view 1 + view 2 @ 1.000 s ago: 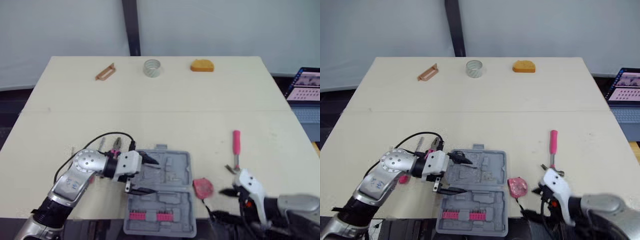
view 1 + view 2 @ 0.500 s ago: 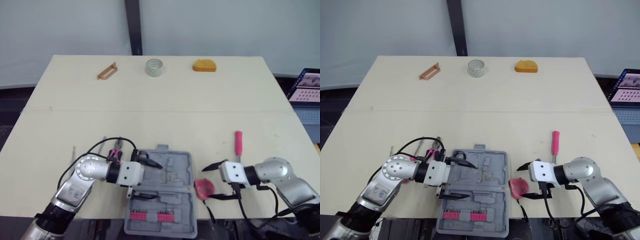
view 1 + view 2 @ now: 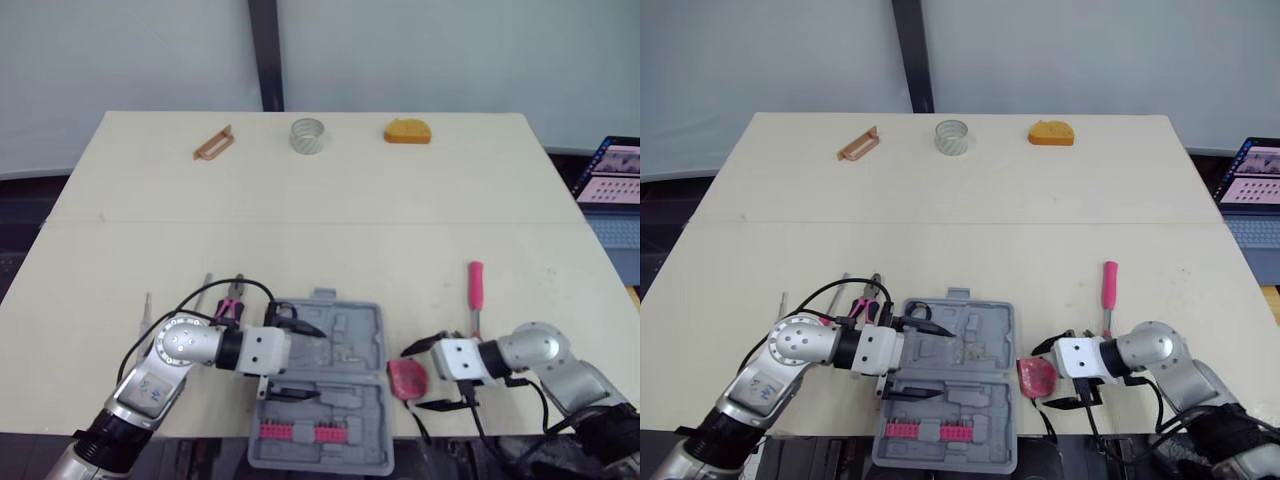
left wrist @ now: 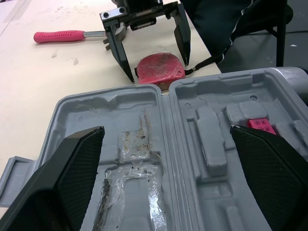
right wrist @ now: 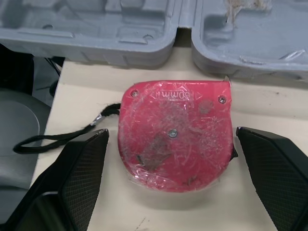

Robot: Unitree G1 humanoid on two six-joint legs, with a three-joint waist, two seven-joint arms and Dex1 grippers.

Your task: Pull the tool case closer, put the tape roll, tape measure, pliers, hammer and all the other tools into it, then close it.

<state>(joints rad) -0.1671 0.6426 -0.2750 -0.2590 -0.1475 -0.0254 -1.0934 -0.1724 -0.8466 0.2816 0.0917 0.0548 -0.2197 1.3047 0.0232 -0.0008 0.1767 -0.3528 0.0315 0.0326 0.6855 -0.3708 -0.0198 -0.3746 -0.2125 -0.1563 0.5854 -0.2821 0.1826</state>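
Observation:
The grey tool case (image 3: 325,385) lies open at the table's front edge, with pink bits (image 3: 300,432) in its near half. My left gripper (image 3: 312,363) hovers open over the case's left side, nothing between its fingers. Just right of the case lies the red tape measure (image 5: 175,134), and my right gripper (image 3: 415,378) stands open with one finger on each side of it. The pink-handled hammer (image 3: 475,285) lies behind my right arm. Pink-handled pliers (image 3: 232,300) rest left of the case. At the far edge stands the tape roll (image 3: 307,134).
An orange object (image 3: 406,131) and a brown tool (image 3: 211,143) lie at the far edge beside the roll. Thin metal tools (image 3: 148,308) lie left of the pliers. A laptop (image 3: 610,170) sits off the table's right side. The tape measure's black strap (image 5: 62,132) trails over the front edge.
My right arm has swung in from the front edge to the tape measure, and its open fingers now straddle it. The left gripper has barely moved over the case.

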